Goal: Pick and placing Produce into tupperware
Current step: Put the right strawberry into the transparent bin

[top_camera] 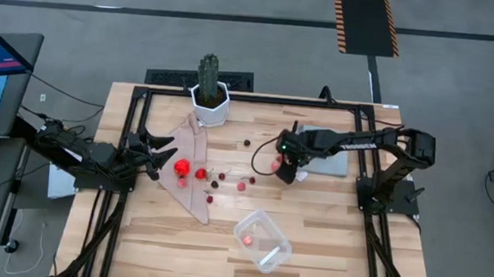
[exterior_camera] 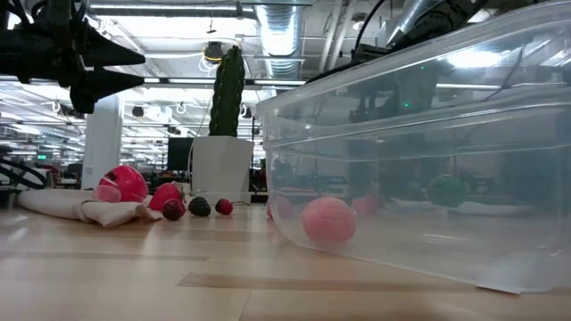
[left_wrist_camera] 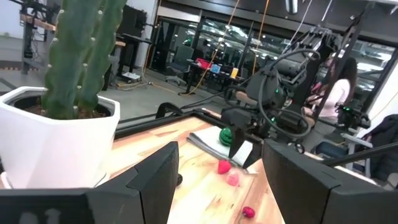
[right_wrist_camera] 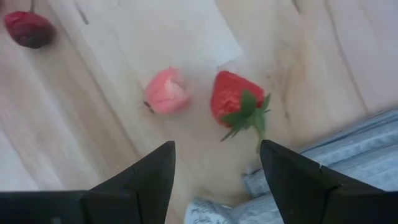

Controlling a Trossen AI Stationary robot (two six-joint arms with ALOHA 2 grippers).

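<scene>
Wooden table (top_camera: 327, 253), seen from above. The tupperware (top_camera: 262, 241), a clear box with thin see-through walls, stood near the front edge holding one pink piece (exterior_camera: 327, 220); it looked light and likely to slide if nudged. Most produce lay mid-table: red pieces (top_camera: 182, 166) on a beige cloth (top_camera: 190, 192), dark berries (top_camera: 214, 185) just beside it. A cactus (top_camera: 209, 74) in a white pot stood at the back.

The right gripper (top_camera: 286, 169) hovered beside the grey mat (top_camera: 333, 159), fingers parted and empty, above a red strawberry (right_wrist_camera: 231, 99) and a pale pink piece (right_wrist_camera: 165, 91) lying close together. Both were probably light and hard; the strawberry would best be pinched across its broad middle, clear of the leafy cap.

The left gripper (top_camera: 157, 159) waited over the cloth's edge, fingers likewise apart, holding nothing.
</scene>
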